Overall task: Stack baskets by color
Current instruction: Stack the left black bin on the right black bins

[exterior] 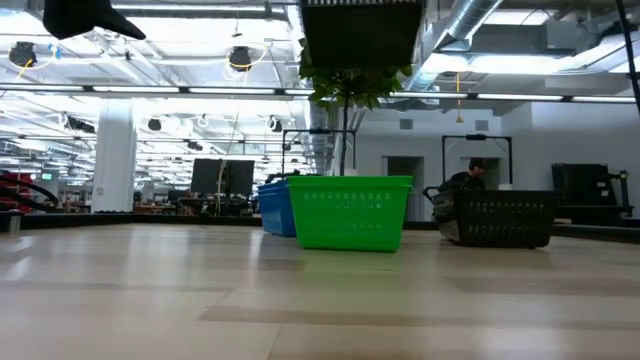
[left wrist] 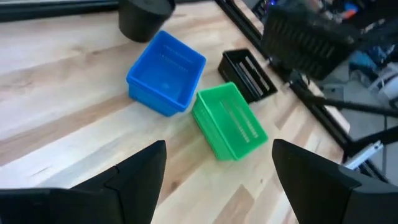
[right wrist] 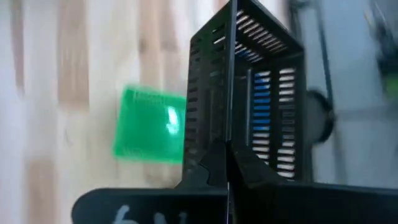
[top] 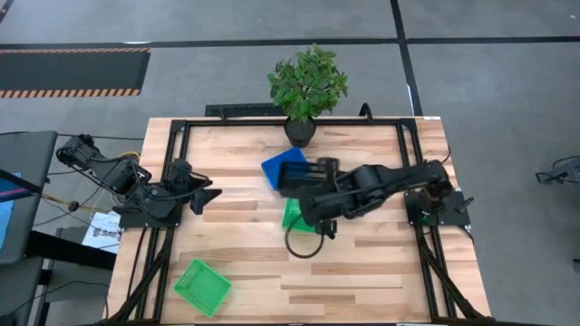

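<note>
My right gripper point(right wrist: 227, 163) is shut on a black basket point(right wrist: 249, 87), held high over the middle of the table; it also shows at the low view's top point(exterior: 360, 30). Below it a blue basket point(left wrist: 168, 71), a green basket point(left wrist: 230, 121) and a second black basket point(left wrist: 249, 74) rest on their bottoms on the table, close together. Another green basket point(top: 201, 287) lies near the front left. My left gripper point(left wrist: 219, 149) stands open at the table's left side, raised, with nothing between its fingers. My right gripper pinches one perforated wall of the black basket at its rim point(right wrist: 229, 134) between its two fingers, which slant down from the table's right side. The basket is lifted clear of the table and tipped, its open side turned sideways to the wrist camera.
A potted green plant point(top: 308, 86) stands at the far edge, behind the blue basket. A black metal frame point(top: 181, 131) runs along the table's sides. Bare wood lies at the front right and the far left.
</note>
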Controlling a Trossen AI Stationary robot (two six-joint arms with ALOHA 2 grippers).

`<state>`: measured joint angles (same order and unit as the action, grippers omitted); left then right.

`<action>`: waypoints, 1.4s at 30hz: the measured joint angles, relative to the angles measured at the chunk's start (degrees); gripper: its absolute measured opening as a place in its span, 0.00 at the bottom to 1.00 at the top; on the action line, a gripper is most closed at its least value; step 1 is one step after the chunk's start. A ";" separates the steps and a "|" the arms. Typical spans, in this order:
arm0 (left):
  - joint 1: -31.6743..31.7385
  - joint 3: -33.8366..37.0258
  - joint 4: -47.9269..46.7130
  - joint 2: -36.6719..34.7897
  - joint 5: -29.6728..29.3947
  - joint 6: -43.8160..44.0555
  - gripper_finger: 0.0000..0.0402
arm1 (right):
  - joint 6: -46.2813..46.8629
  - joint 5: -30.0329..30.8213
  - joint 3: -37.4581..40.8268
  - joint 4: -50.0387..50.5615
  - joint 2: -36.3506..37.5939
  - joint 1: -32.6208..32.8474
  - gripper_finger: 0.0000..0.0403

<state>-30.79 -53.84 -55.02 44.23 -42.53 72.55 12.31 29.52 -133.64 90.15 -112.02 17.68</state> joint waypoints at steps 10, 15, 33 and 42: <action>0.02 0.00 0.00 0.02 -3.91 3.55 0.70 | 45.24 1.76 10.81 -0.08 1.52 0.20 0.01; 0.02 0.00 0.00 0.02 -4.00 3.57 0.70 | 61.69 0.51 19.48 -0.01 1.09 -1.58 0.02; 0.02 0.00 -0.02 0.02 -4.00 -2.65 0.70 | 73.03 -6.71 31.89 -0.13 1.15 -5.91 0.01; 0.02 0.01 -0.07 -0.31 -2.91 -3.42 0.70 | 67.58 -8.56 31.83 -0.10 2.03 -12.04 0.00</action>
<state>-30.76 -53.83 -55.09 43.91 -45.44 69.13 79.89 20.96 -101.81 90.05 -109.99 5.64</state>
